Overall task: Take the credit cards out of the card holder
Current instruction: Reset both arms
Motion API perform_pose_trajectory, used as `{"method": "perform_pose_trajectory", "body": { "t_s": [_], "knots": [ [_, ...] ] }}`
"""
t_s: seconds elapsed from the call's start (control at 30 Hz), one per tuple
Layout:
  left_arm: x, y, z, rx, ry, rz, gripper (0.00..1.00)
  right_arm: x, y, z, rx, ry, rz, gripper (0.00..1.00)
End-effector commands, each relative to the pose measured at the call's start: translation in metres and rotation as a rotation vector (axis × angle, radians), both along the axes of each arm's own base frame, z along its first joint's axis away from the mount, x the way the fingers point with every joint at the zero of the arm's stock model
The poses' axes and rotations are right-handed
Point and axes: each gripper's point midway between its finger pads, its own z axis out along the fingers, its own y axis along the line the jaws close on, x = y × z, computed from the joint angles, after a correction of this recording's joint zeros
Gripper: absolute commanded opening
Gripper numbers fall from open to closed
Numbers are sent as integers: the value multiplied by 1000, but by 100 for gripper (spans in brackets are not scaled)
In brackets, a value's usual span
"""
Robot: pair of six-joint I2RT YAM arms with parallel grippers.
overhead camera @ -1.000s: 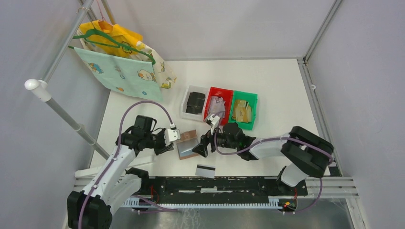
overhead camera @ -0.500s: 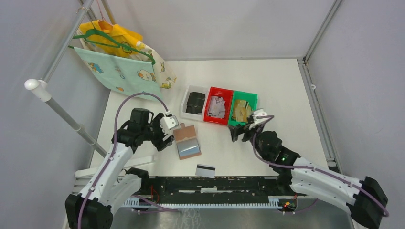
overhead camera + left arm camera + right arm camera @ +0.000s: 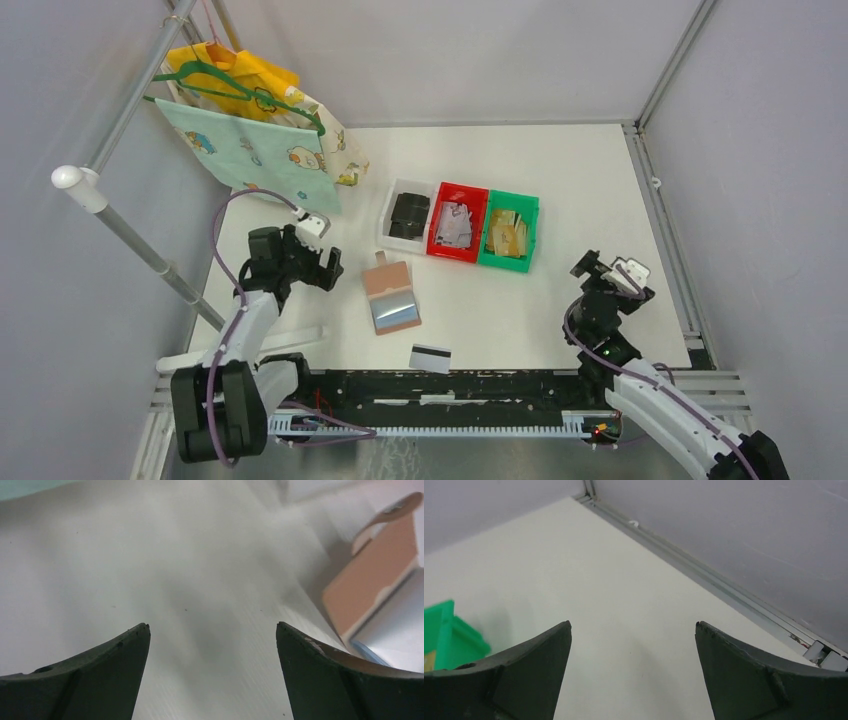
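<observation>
Near the middle of the white table (image 3: 580, 180), somewhat toward my left arm's side, the small reddish-brown leather-like folding card holder (image 3: 390, 297) lies opened flat. Its snap tab points toward the far side, and a shiny clear pocket faces up on the half nearer the arm bases. From above I cannot tell whether any card sits inside that pocket. One thin white plastic credit card (image 3: 430, 357) with a black magnetic stripe lies flat on the table, apart from the holder, between it and the black rail (image 3: 450, 385) along the near edge.

Just beyond the holder, three small open plastic bins stand touching in a row: a white bin (image 3: 405, 215) with dark things in it, a red bin (image 3: 458, 222) with pale flat pieces, and a green bin (image 3: 510, 232) with yellowish flat pieces.

My left gripper (image 3: 212, 626) sits near the holder's left side, apart from it. On its wrist camera I see both dark fingers (image 3: 100, 680) spread wide, with only bare table between them and the holder's brown flap off at the right of the view. My right gripper (image 3: 632, 623) is well apart from the holder, over by the table's right edge. It is likewise spread wide and holds nothing, with a corner of the green bin at the left of its view.

At the far left, a pale green printed cloth (image 3: 250, 150) hangs from a green plastic hanger (image 3: 230, 85).
</observation>
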Motion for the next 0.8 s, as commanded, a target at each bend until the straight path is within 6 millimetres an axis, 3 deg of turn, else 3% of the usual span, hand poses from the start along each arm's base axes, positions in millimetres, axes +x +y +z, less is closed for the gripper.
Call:
{"method": "perform_pose_trajectory", "body": {
  "t_s": [0.0, 0.2, 0.47, 0.57, 0.77],
  "knots": [
    [52, 15, 20, -145, -176, 138, 100, -24, -40, -38, -41, -21, -144, 98],
    [86, 33, 13, -255, -194, 265, 100, -11, -55, -37, -130, 92, -171, 98],
    [88, 41, 12, -306, -321, 350, 100, 26, -41, -32, -198, 136, -21, 98],
    [92, 44, 18, -305, -368, 361, 100, 28, -41, -34, -185, 125, -17, 98],
    [98, 57, 21, -313, -421, 448, 100, 50, -15, -34, -265, 150, 178, 98]
  ]
}}
